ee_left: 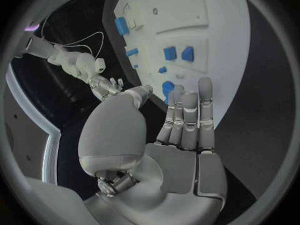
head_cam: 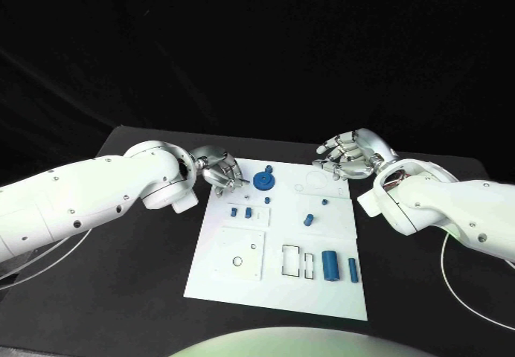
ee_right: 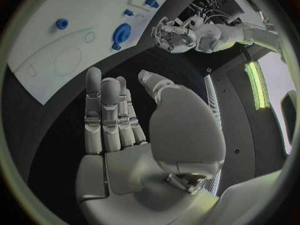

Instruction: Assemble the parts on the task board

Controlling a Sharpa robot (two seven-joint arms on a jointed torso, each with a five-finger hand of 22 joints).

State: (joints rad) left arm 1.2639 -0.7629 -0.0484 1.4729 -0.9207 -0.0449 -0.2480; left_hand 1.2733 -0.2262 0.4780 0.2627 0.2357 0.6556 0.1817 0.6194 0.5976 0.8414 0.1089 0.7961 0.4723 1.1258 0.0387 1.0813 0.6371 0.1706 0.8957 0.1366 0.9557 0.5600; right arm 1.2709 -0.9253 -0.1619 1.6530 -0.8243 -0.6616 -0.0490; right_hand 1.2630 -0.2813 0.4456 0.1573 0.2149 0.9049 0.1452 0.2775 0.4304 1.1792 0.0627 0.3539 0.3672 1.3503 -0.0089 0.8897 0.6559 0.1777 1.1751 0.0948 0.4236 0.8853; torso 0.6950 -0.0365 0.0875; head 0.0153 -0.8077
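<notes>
Both the left hand point(head_cam: 223, 174) and right hand point(head_cam: 345, 155) hover part open and empty beside the task board point(head_cam: 236, 286), whose blue parts point(head_cam: 330, 265) mostly lie loose between them, so assembly looks barely begun.

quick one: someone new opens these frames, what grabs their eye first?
Probably the white task board lying mid-table, dotted with small blue parts, among them a round blue gear-like piece near its far edge. Next, the two silver hands flanking that far end: the left hand at the board's left edge beside the round piece, and the right hand over the far right corner, both holding nothing.
</notes>
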